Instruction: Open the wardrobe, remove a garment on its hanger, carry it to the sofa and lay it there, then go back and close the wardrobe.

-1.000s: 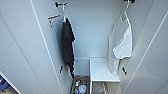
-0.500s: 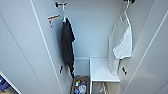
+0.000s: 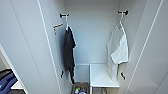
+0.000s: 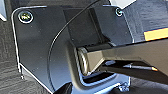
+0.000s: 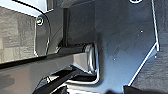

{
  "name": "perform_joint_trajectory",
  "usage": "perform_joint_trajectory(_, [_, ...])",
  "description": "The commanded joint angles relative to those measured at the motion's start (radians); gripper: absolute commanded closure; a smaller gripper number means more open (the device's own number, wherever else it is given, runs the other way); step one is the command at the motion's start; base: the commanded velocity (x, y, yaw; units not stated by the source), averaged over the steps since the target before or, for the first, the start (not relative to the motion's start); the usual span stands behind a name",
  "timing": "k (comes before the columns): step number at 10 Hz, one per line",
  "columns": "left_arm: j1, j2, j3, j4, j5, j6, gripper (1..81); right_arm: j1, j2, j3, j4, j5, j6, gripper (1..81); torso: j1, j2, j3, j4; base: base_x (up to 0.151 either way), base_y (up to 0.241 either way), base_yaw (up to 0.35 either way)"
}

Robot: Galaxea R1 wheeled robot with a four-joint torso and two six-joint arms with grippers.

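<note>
The wardrobe (image 3: pixel 25 50) stands open straight ahead, its two white doors swung out to either side. Inside on the right hangs the garment (image 3: pixel 118 52), a white T-shirt. Its thin white hanger (image 3: pixel 120 23) is hooked over a black peg high on the right wall. On the left wall, a black shirt (image 3: pixel 68 50) hangs from a matching peg. In both wrist views the robot's dark plate and jointed bar lie over grey carpet.
A white shelf (image 3: pixel 101 75) sits low in the wardrobe under the T-shirt. Beside it on the wardrobe floor is a box of coloured items (image 3: pixel 80 88). Past the left door's lower edge is a blue and dark patch (image 3: pixel 7 81) that I cannot identify.
</note>
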Motion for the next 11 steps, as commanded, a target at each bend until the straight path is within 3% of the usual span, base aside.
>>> perform_joint_trajectory(1, [-0.030,-0.011,0.003,0.009,0.058,0.006,1.0,0.032,-0.009,0.007,-0.010,-0.055,-0.001,1.0,0.001,0.000,0.091,0.000,0.000,0.000,0.000])
perform_joint_trajectory(4, [-0.030,-0.011,-0.015,0.008,0.055,0.006,1.0,0.032,0.012,0.000,-0.016,-0.055,-0.003,1.0,0.001,-0.002,0.178,0.000,0.000,0.000,0.000])
perform_joint_trajectory(5, [-0.031,-0.011,-0.015,0.008,0.055,0.006,1.0,0.032,0.022,-0.014,-0.016,-0.055,-0.003,1.0,0.001,-0.002,0.155,0.000,0.000,0.000,0.000])
perform_joint_trajectory(11, [-0.033,-0.004,-0.015,0.011,0.055,0.006,1.0,0.032,0.055,-0.086,-0.005,-0.055,-0.003,1.0,0.001,-0.003,0.181,0.000,0.000,0.000,0.000])
